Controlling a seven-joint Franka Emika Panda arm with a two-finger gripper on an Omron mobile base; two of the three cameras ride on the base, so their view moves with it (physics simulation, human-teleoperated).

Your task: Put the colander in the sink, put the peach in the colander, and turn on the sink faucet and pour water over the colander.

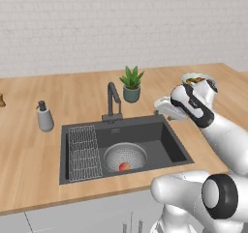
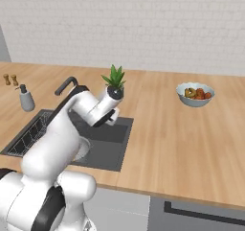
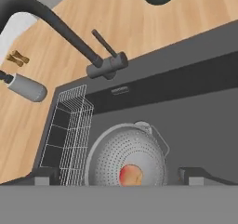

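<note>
Hand view shows you the open, empty gripper (image 3: 118,180) above the sink (image 3: 195,121), where the peach (image 3: 130,175) already sits inside the colander (image 3: 125,155). Farther back, the faucet (image 3: 100,62) runs no water, so you still need to turn it on.

White brick wall (image 1: 121,24), wooden counter (image 1: 29,150), grey cabinets (image 1: 72,220)
</note>
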